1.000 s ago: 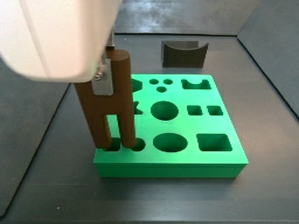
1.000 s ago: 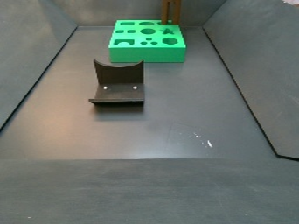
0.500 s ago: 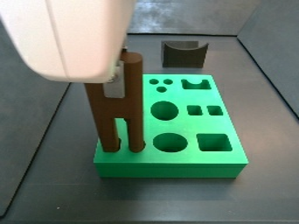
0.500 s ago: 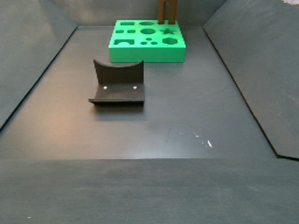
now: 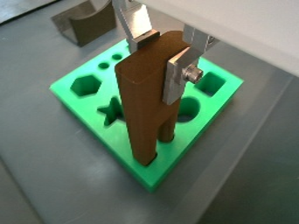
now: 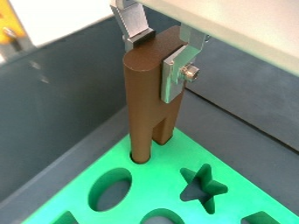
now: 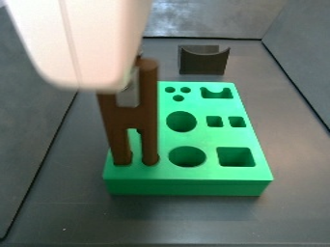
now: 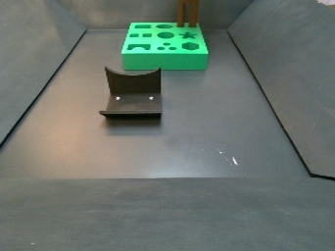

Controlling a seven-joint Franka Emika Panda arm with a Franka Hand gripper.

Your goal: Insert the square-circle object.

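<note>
The gripper (image 5: 163, 48) straddles the square-circle object (image 5: 152, 96) (prongs in the board (image 5: 87, 107)).

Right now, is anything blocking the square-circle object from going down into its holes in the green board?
Nothing visible does. The gripper holds the square-circle object near its top, over one edge of the green board. In a side view both prongs already meet the board's holes, with no other piece there. The fixture stands well apart on the floor.

— What do you have besides the job itself?
— You've the fixture (image 8: 131, 93) standing mid-floor, well apart from the green board (image 8: 167, 47) at the far end.
— Anything on that board?
— Star and hexagon cutouts among round ones.
</note>
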